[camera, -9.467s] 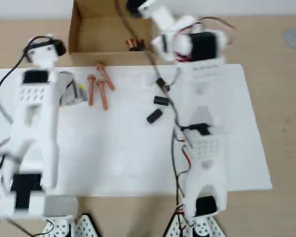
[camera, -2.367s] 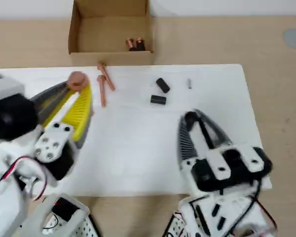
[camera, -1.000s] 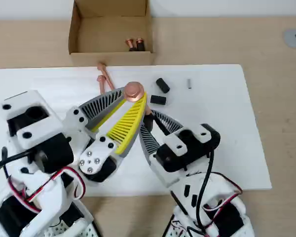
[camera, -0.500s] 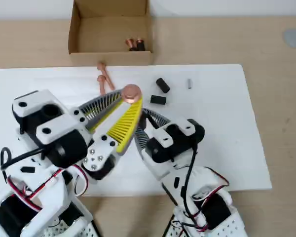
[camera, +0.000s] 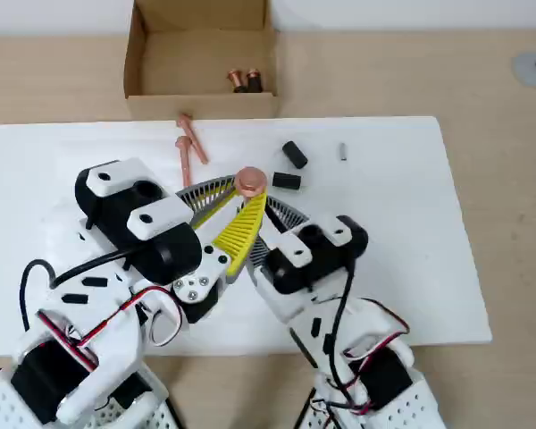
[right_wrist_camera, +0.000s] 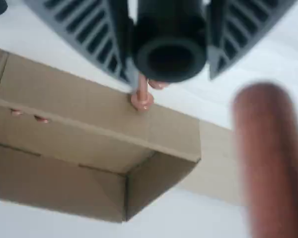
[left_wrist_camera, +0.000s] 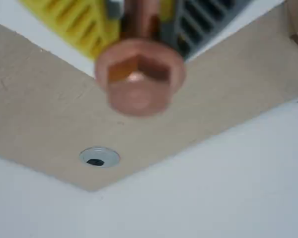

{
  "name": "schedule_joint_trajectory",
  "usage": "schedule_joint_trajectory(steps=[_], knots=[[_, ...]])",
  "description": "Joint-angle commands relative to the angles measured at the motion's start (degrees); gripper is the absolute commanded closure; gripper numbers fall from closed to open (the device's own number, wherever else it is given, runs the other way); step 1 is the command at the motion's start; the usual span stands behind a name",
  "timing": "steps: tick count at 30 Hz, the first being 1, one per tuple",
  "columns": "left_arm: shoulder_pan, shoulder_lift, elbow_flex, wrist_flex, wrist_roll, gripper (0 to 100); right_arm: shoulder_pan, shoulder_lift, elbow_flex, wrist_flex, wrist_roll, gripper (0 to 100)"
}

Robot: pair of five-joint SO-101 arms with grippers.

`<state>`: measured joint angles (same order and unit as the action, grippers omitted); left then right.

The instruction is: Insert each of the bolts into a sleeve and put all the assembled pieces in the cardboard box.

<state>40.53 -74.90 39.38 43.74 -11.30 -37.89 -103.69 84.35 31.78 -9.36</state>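
two grippers sit close together over the white mat (camera: 411, 250): the left gripper (camera: 243, 198) clamps a copper bolt (camera: 250, 181), the right gripper (right_wrist_camera: 170, 20) a black sleeve (right_wrist_camera: 170, 52). two loose bolts (camera: 193, 138) and two loose sleeves (camera: 294, 154) lie on it near the cardboard box (camera: 201, 105).

- Bright, even light from above washes the white sheet (camera: 402, 259) on the desk (camera: 491, 89).
- Soft shadows hug the arms.
- The bolt (left_wrist_camera: 139, 79) head glints; one inner wall of the cardboard box (right_wrist_camera: 159, 183) sits shaded.
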Motion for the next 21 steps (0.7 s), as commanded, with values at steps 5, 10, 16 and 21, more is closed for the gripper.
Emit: schedule_joint_trajectory(steps=[5, 10, 16, 21], knots=[[-1.0, -0.6, -0.4, 0.1, 0.0, 99, -1.0, -7.1, 0.7, -2.1, -0.3, 98.9], [-1.0, -0.6, -0.4, 0.1, 0.0, 99, -1.0, -7.1, 0.7, -2.1, -0.3, 98.9], [-1.0, -0.6, 3.7, -0.4, 0.0, 99, -1.0, -7.1, 0.7, -2.1, -0.4, 98.9], [-1.0, -0.6, 4.1, -0.4, 3.6, 99, -1.0, -7.1, 0.7, -2.1, -0.4, 98.9]])
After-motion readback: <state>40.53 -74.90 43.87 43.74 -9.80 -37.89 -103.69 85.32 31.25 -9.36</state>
